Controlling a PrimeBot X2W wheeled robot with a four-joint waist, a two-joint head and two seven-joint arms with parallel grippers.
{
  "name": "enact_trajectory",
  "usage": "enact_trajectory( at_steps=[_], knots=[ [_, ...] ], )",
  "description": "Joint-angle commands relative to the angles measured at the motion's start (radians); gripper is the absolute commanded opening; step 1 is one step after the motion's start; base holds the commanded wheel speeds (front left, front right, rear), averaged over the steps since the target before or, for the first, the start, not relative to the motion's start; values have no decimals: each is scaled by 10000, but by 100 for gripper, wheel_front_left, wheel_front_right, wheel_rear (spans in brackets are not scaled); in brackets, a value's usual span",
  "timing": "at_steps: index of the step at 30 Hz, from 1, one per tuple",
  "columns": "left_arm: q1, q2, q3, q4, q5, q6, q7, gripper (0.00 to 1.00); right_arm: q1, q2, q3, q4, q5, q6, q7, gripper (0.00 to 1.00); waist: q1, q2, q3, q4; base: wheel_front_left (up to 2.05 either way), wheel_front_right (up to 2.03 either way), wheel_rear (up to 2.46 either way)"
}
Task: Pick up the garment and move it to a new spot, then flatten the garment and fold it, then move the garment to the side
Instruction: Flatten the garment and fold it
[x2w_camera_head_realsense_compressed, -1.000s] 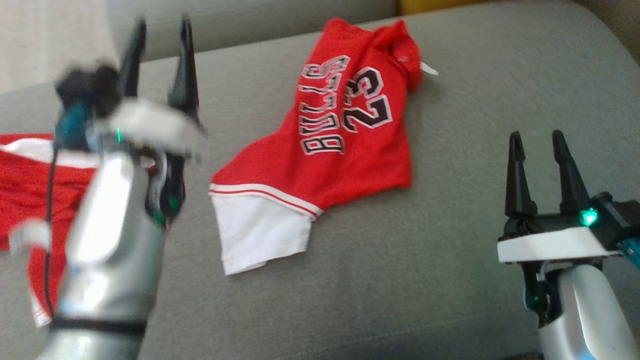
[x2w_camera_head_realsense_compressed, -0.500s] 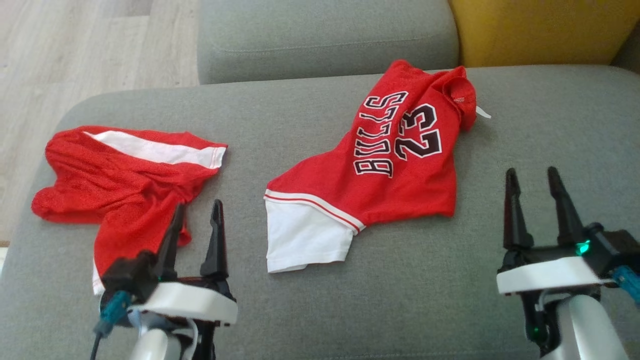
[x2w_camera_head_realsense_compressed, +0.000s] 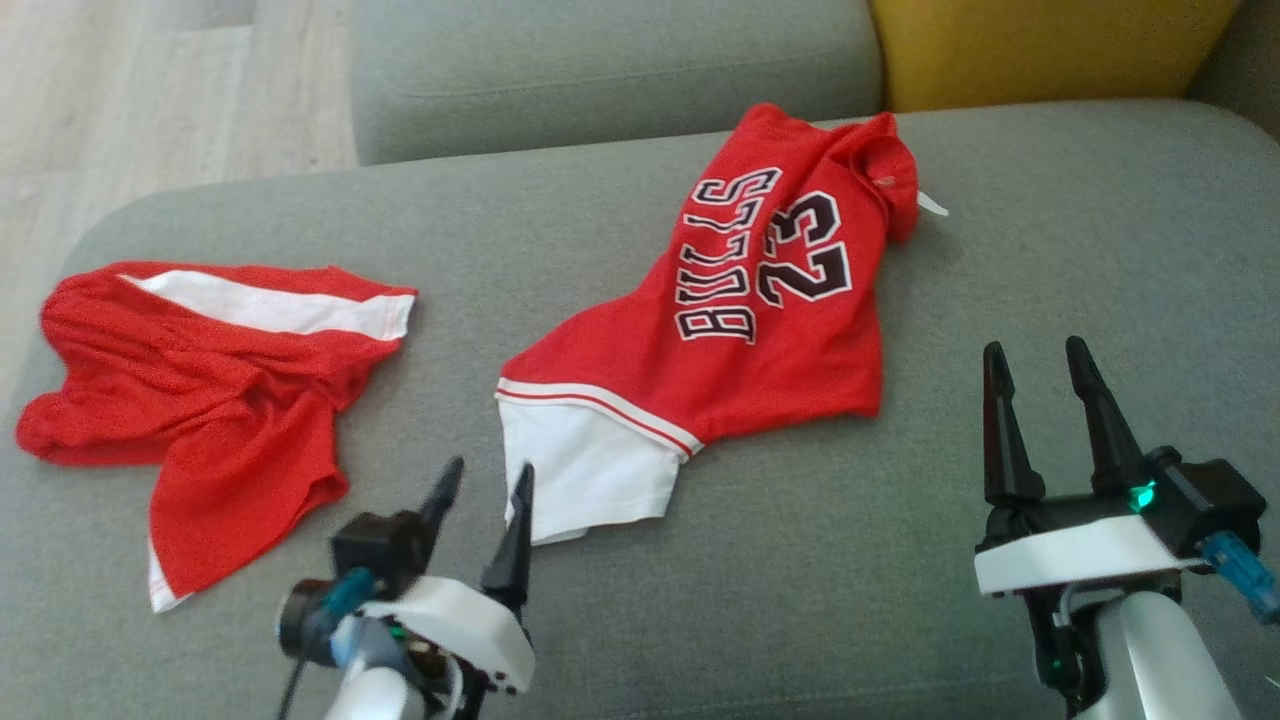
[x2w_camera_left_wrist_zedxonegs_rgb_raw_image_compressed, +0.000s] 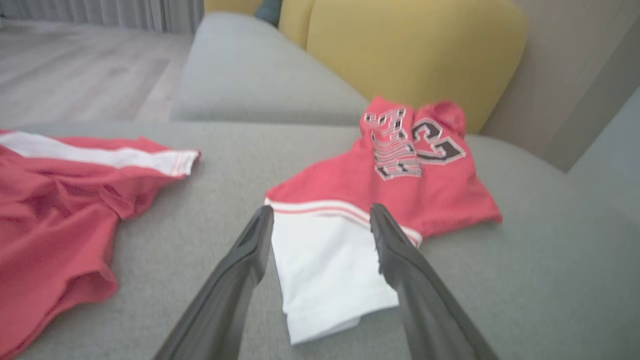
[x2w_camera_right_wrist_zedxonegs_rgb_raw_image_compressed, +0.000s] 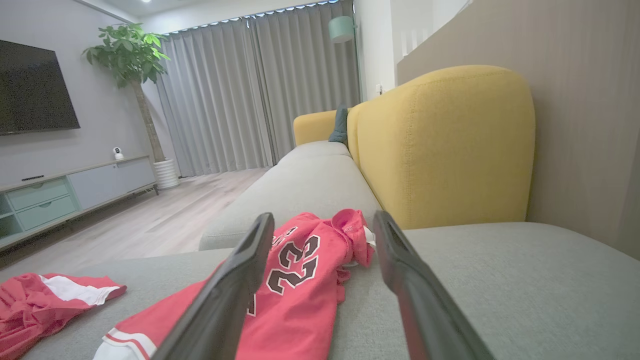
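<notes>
Nearest, the left gripper (x2w_camera_head_realsense_compressed: 490, 470) hovers well above the sofa (x2w_camera_head_realsense_compressed: 800, 590). Its jaws are wide apart and empty, with the tips just short of the jersey's white panel (x2w_camera_head_realsense_compressed: 585, 470) — in the left wrist view that panel lies squarely between its fingers (x2w_camera_left_wrist_zedxonegs_rgb_raw_image_compressed: 235, 285). The right gripper (x2w_camera_head_realsense_compressed: 1033, 348) hangs at the right, likewise spread and holding nothing, well apart from the cloth.

The jersey (x2w_camera_head_realsense_compressed: 770, 340) lies mid-seat, rumpled rather than flat. The white panel is nearest, the red lettered body runs away to the right, and the collar end (x2w_camera_head_realsense_compressed: 885, 165) is bunched at the far edge. A second garment (x2w_camera_head_realsense_compressed: 190, 380) lies apart at the left, not touching it.

The step in hand looks like the first pick-up. To do it well, the left gripper should come down over the panel's near edge and press slightly into the seat, so cloth actually enters the jaws — thin mesh would likely slip from a shallow pinch. I cannot tell whether the panel is single or doubled, so taking every layer seems safer. The right gripper would best take the right hem, so the jersey lifts spread out and clear of the second garment.

Beyond stand a grey cushion (x2w_camera_head_realsense_compressed: 600, 70) and a yellow cushion (x2w_camera_head_realsense_compressed: 1040, 45).
</notes>
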Motion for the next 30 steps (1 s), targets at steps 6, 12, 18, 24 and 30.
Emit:
enact_trajectory(
  at_steps=[6, 12, 18, 24, 30],
  knots=[
    [-1139, -22, -241, 1410, 414, 263, 1045, 100, -452, -45, 335, -410, 7, -7, 29, 100, 0, 0, 455, -581, 0, 0, 0],
    [-1683, 99, -263, 2638, 663, 693, 1679, 100, -645, -45, 457, -433, 58, -7, -9, 100, 0, 0, 816, -988, 0, 0, 0],
    [-2031, 174, -456, 3269, 716, 550, 2034, 40, -707, -45, 381, -400, 70, -7, -53, 100, 0, 0, 966, -1099, 0, 0, 0],
    [-2418, 70, -99, 3001, 215, 572, 718, 0, -755, -45, 209, -285, 70, -7, -100, 100, 0, 0, 882, -978, 0, 0, 0],
    [-2649, 93, 918, 1923, -36, 1401, -425, 0, -681, -45, 257, -129, 94, -7, -143, 100, 0, 0, 608, -640, 0, 0, 0]
  ],
)
